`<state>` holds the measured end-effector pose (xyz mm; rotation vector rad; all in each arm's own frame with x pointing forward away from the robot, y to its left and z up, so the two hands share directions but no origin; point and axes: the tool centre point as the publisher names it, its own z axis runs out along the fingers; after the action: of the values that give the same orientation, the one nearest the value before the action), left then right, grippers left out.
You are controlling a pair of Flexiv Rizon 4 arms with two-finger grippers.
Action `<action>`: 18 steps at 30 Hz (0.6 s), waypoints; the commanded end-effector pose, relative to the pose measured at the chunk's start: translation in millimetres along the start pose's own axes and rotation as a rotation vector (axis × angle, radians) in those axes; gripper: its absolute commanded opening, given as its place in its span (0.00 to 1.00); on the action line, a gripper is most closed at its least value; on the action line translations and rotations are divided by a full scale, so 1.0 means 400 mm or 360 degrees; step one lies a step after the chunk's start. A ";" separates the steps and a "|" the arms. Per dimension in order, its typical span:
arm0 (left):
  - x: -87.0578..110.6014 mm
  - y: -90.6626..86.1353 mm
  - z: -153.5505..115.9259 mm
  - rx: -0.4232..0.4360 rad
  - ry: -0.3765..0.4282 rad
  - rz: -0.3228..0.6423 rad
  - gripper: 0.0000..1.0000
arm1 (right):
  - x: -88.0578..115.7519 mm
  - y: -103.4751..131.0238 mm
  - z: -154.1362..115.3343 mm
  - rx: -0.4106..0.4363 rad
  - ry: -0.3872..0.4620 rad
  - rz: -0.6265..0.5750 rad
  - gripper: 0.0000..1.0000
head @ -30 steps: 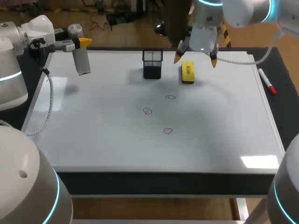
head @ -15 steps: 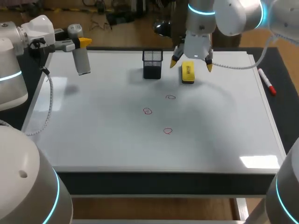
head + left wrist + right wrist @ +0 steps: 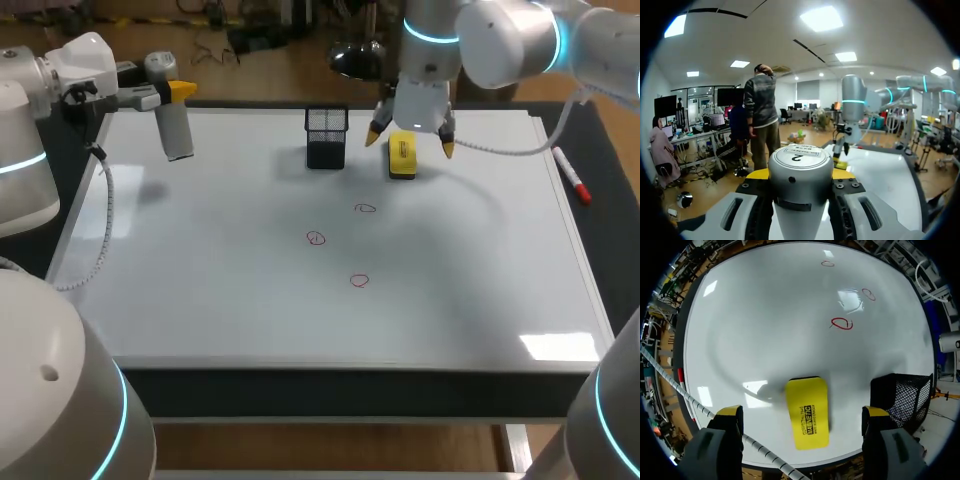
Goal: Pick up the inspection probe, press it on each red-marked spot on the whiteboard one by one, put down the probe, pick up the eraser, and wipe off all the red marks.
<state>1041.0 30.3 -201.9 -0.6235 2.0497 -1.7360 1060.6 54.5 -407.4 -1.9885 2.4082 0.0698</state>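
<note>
1. Step in hand, by my read: eraser pick-up. The right gripper (image 3: pixel 410 137) hangs over the yellow eraser (image 3: pixel 402 156). The eraser lies flat at the far edge of the whiteboard (image 3: pixel 250 320), just beside the black mesh holder (image 3: pixel 326 138).
2. The right fingers (image 3: pixel 729 416) are spread wide and straddle the eraser's long sides. There is a gap on each side and nothing touches. The eraser looks roughly centred between them. I can't judge the height above it.
3. The left gripper (image 3: pixel 168 92) sits at the board's far-left corner, fingers clamped on the inspection probe (image 3: pixel 176 130). The probe hangs off the surface. So the probe is not put down, though the task order wants that before the eraser.
4. All three red marks are intact mid-board: near mark (image 3: pixel 365 208), middle mark (image 3: pixel 316 238), front mark (image 3: pixel 359 281). The nearest is close to the eraser, and none are covered.
5. Next move calls for:
   - a straight descent until the fingertips bracket the eraser body;
   - closing across its narrow width;
   - a lift just clear of the board, then a carry toward the nearest mark.
6. Risks:
   - The mesh holder stands close to one finger, so sideways drift could clip it.
   - The slick board means an off-centre close could skate the eraser instead of gripping it.
   - The worktop edge is right behind it.
</note>
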 end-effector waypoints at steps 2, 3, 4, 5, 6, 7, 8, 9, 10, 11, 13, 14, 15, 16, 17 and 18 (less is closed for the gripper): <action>0.001 -0.002 0.000 0.0002 -0.0002 0.0001 0.00 | -0.015 -0.016 0.009 -0.0006 0.0032 -0.0010 1.00; 0.001 -0.002 0.000 0.0002 -0.0002 0.0001 0.00 | -0.017 -0.018 0.010 -0.0005 0.0033 -0.0011 1.00; 0.001 -0.002 0.000 0.0002 -0.0002 0.0001 0.00 | -0.018 -0.020 0.011 -0.0004 0.0036 -0.0011 1.00; 0.001 -0.002 0.000 0.0002 -0.0002 0.0001 0.00 | -0.019 -0.022 0.013 -0.0006 0.0039 -0.0014 1.00; 0.001 -0.002 0.000 0.0002 -0.0002 0.0001 0.00 | -0.020 -0.024 0.014 -0.0006 0.0041 -0.0016 1.00; 0.001 -0.002 0.000 0.0002 -0.0002 0.0001 0.00 | -0.021 -0.025 0.016 -0.0007 0.0042 -0.0019 1.00; 0.001 -0.002 0.000 0.0002 -0.0002 0.0001 0.00 | -0.022 -0.027 0.018 -0.0008 0.0044 -0.0022 1.00; 0.001 -0.002 0.000 0.0002 -0.0002 0.0001 0.00 | -0.022 -0.030 0.021 -0.0009 0.0052 -0.0024 1.00; 0.001 -0.002 0.000 0.0002 -0.0002 0.0001 0.00 | -0.022 -0.032 0.023 -0.0009 0.0056 -0.0024 1.00; 0.001 -0.002 0.000 0.0002 -0.0002 0.0001 0.00 | -0.022 -0.034 0.025 -0.0009 0.0062 -0.0026 1.00; 0.001 -0.002 0.000 0.0002 -0.0002 0.0001 0.00 | -0.020 -0.039 0.028 -0.0013 0.0071 -0.0021 1.00; 0.001 -0.002 0.000 0.0002 -0.0002 0.0001 0.00 | -0.020 -0.040 0.029 -0.0014 0.0072 -0.0022 1.00; 0.001 -0.002 0.000 0.0002 -0.0002 0.0001 0.00 | -0.019 -0.042 0.029 -0.0014 0.0073 -0.0023 1.00; 0.001 -0.002 0.000 0.0002 -0.0002 0.0001 0.00 | -0.018 -0.044 0.031 -0.0015 0.0078 -0.0021 1.00; 0.001 -0.002 0.000 0.0002 -0.0002 0.0001 0.00 | -0.017 -0.046 0.032 -0.0016 0.0079 -0.0022 1.00; 0.001 -0.002 0.000 0.0002 -0.0002 0.0001 0.00 | -0.015 -0.047 0.034 -0.0020 0.0081 -0.0021 1.00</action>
<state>1041.0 30.3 -201.9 -0.6236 2.0497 -1.7360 1074.3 56.6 -420.0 -2.0250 2.4225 0.0314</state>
